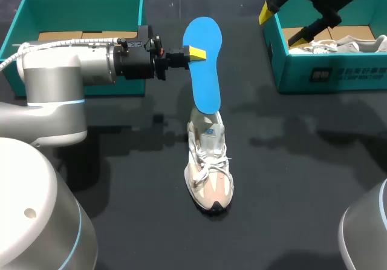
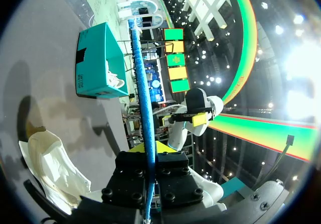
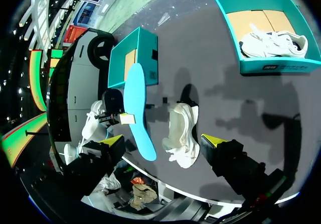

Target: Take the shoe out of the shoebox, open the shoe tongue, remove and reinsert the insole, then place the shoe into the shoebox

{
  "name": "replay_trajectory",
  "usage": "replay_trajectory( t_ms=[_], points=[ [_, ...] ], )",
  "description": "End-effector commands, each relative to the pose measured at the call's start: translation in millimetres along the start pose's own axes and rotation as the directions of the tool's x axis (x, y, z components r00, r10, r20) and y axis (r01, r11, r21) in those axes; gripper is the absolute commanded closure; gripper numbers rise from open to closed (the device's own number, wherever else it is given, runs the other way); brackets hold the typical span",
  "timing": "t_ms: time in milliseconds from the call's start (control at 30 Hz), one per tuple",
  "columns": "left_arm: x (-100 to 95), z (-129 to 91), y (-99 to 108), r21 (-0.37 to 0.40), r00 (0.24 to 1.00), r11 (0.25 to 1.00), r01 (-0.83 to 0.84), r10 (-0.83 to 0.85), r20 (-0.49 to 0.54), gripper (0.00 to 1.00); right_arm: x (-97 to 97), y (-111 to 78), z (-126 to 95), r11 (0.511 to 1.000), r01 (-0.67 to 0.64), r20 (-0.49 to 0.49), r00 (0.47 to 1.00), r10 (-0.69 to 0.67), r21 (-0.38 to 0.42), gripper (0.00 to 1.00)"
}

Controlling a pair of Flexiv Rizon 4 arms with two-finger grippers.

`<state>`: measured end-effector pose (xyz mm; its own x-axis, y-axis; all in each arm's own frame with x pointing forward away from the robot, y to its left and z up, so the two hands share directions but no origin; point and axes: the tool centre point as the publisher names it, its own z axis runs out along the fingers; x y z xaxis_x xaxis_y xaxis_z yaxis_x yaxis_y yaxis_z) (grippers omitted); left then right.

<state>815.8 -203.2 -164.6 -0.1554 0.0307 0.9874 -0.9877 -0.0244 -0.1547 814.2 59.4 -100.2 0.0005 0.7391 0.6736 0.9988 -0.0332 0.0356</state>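
Note:
A blue insole (image 1: 202, 61) hangs upright above the table, its lower end at the heel opening of a white and beige shoe (image 1: 208, 170) that stands in the middle of the table. My left gripper (image 1: 195, 54) is shut on the insole's edge; in the left wrist view the insole (image 2: 143, 91) runs edge-on out from between the fingers, with the shoe (image 2: 50, 171) beside it. My right gripper (image 1: 284, 22) stands open high over the right teal shoebox (image 1: 329, 70). In the right wrist view its wide-open fingers frame the shoe (image 3: 183, 133) and insole (image 3: 138, 108) far below.
The right shoebox holds another white shoe (image 1: 338, 43). A second teal box (image 1: 78, 37) sits at the back left, behind my left arm. Bare dark tabletop (image 1: 302, 179) lies around the shoe.

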Motion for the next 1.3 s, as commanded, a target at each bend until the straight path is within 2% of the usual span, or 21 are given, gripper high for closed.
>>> replay_trajectory(
  t_ms=[33,267,433,667,900,1133,1300],
  points=[
    [0.5,0,1,0.002,1.0,1.0,0.0,0.0,0.002,1.0,-8.2,-5.9,3,1.0,0.005,-0.217,0.976,-0.009,-0.017,0.0],
    [1.2,-1,2,0.003,1.0,1.0,-0.016,0.016,-0.003,1.0,-14.2,-6.9,5,1.0,0.011,-0.254,0.967,-0.018,-0.028,0.0],
    [9.9,-6,3,0.021,0.989,0.99,-0.137,0.138,-0.046,1.0,-17.6,-6.8,7,1.0,0.011,-0.275,0.961,-0.018,-0.029,0.0],
    [29.6,-15,-3,0.036,0.93,0.941,-0.338,0.339,-0.141,1.0,-23.9,-7.6,8,0.999,0.002,-0.315,0.949,-0.014,-0.037,0.0],
    [42.4,-20,-5,0.041,0.809,0.828,-0.56,0.556,-0.192,1.0,-27.3,-9.9,13,0.999,-0.005,-0.352,0.936,-0.012,-0.046,0.0],
    [50.9,-24,-8,0.128,0.663,0.701,-0.702,0.708,-0.242,1.0,-31.1,-13.6,16,0.996,0.004,-0.417,0.908,-0.041,-0.09,0.0],
    [54.7,-23,-5,0.166,0.531,0.577,-0.8,0.808,-0.255,1.0,-31.8,-14.2,17,0.994,0.014,-0.447,0.892,-0.061,-0.106,0.0]
  ],
)
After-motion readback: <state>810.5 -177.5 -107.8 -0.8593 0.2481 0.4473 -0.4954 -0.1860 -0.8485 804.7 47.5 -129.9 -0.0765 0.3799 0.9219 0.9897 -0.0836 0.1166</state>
